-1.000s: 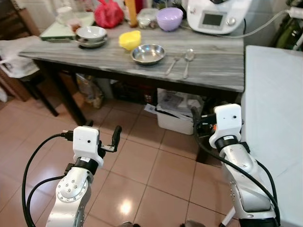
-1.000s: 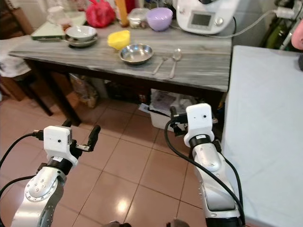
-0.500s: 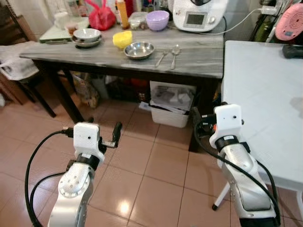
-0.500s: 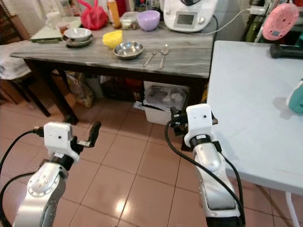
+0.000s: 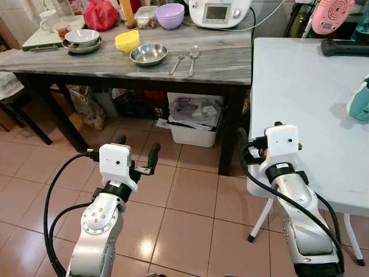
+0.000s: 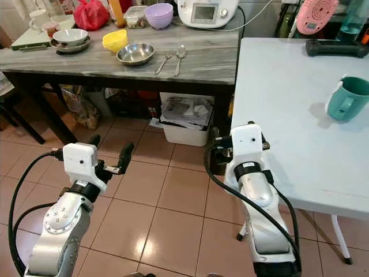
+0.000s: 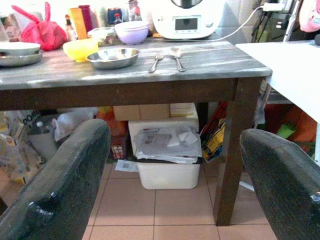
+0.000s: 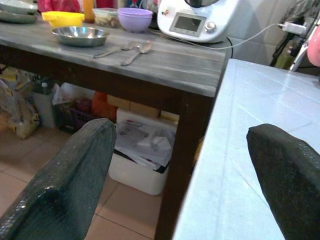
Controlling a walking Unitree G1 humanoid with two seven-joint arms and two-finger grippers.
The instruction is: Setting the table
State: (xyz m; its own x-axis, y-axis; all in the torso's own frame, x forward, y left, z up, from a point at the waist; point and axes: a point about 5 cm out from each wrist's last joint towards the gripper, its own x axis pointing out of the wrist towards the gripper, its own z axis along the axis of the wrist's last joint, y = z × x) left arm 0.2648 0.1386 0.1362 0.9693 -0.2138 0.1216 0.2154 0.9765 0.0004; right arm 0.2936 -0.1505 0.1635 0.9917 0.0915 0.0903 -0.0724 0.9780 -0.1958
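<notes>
On the grey wooden table (image 5: 225, 57) lie a steel bowl (image 5: 149, 54), a fork (image 5: 177, 59) and a spoon (image 5: 194, 55), with a yellow bowl (image 5: 127, 41) and a purple bowl (image 5: 170, 14) behind them. A white bowl on a plate (image 5: 82, 39) sits at the table's left end. A teal mug (image 6: 346, 99) stands on the white table (image 5: 300, 104) to my right. My left gripper (image 7: 172, 135) is open over the tiled floor, short of the grey table. My right gripper (image 8: 180, 135) is open too, beside the white table's near corner.
A white kitchen appliance (image 5: 218, 11), a red bag (image 5: 100, 12) and a white cup (image 5: 47, 18) line the back of the grey table. A white bin of papers (image 5: 193, 124) stands under it. A pink device (image 5: 328, 14) and a black object (image 5: 346, 47) lie on the white table.
The camera has pulled back and turned right, so the grey table looks farther off and the white table with the teal mug has come into view. Both arms keep their pose.
</notes>
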